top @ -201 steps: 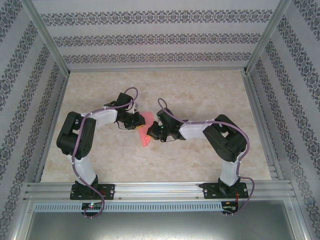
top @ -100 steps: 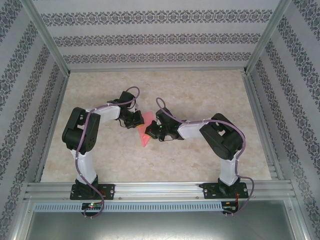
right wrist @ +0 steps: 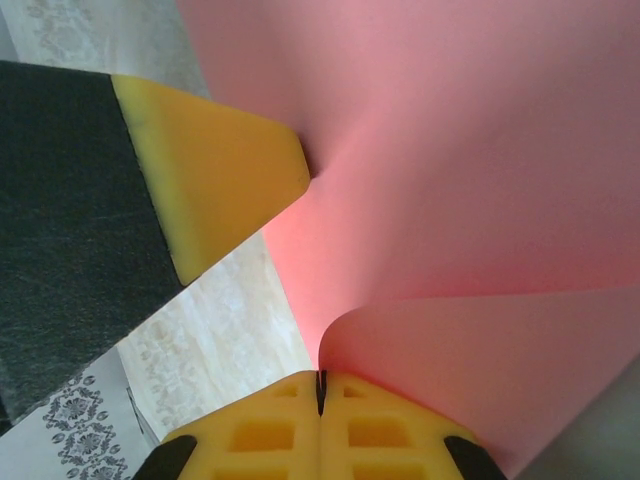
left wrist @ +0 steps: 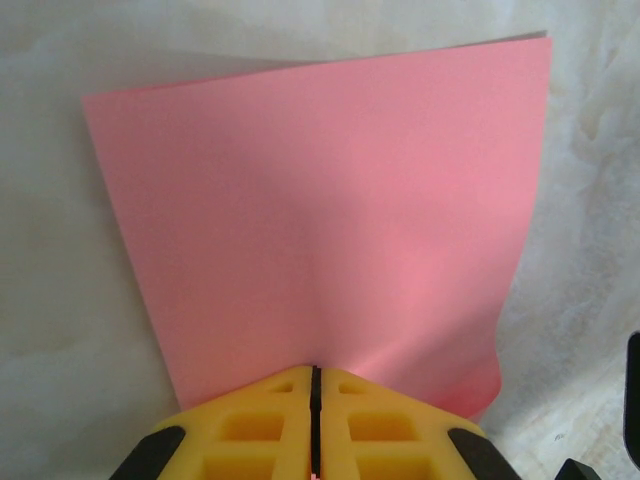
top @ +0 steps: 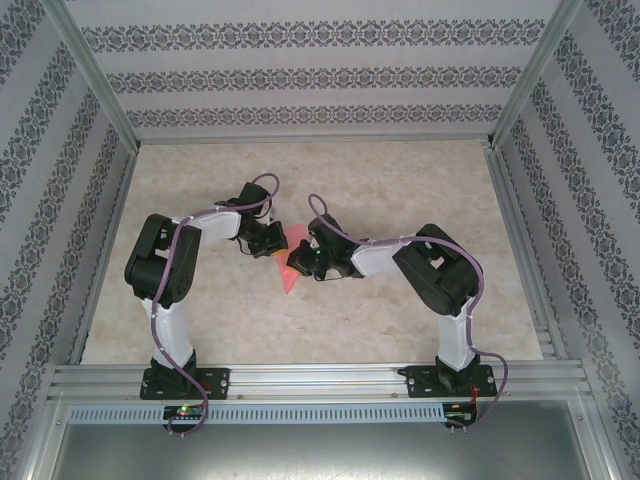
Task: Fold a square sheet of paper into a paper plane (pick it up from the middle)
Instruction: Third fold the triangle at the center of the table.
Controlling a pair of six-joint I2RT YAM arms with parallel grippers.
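the left gripper [left wrist: 315,372] is pressing down on, and the right gripper [right wrist: 320,378] pinching an edge of, the thin, floppy paper [left wrist: 320,220], likely creasing easily.

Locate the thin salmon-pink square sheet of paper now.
Mid-table in the top view, the salmon-pink sheet of paper lies between the two arms, with the left gripper shut and pressing on it and the right gripper shut on its edge.

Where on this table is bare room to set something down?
Free: the far table strip by the back wall; the near strip between left arm and right arm. Crowded: centre, where left gripper presses on and right gripper pinches the pink sheet.
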